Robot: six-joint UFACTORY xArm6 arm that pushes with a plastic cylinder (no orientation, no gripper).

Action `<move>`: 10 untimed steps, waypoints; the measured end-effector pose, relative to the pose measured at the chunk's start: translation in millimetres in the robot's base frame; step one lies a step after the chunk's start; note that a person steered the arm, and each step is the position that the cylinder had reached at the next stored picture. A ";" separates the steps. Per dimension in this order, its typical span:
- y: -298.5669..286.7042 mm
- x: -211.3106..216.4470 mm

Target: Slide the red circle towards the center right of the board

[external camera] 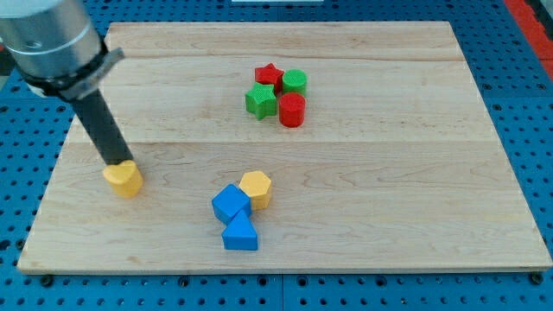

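Note:
The red circle [292, 110] is a short red cylinder just above the board's middle. It touches a green star [260, 101] on its left and a green circle [295, 82] above it. A red star [269, 74] sits at the cluster's top left. My tip [115, 162] is far off at the view's left, right against the top of a yellow heart-shaped block [123, 179]. The rod rises up and left to the grey arm body [52, 39].
A yellow hexagon [256, 188], a blue cube [231, 204] and a blue triangle [240, 233] are bunched together at the bottom middle of the wooden board [415, 190]. Blue pegboard [527, 104] surrounds the board.

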State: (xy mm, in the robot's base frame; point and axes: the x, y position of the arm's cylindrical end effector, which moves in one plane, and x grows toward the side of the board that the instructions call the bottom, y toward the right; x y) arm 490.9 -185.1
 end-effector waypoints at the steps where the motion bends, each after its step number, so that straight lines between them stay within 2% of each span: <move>1: 30.5 18.6; 2: -19.8 6.1; 3: -57.8 19.5; 4: 10.1 47.2; 5: 45.7 49.2; 6: 38.6 31.1; 8: 71.4 -61.4; 10: 142.1 -111.6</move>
State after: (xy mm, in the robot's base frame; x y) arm 379.3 -43.0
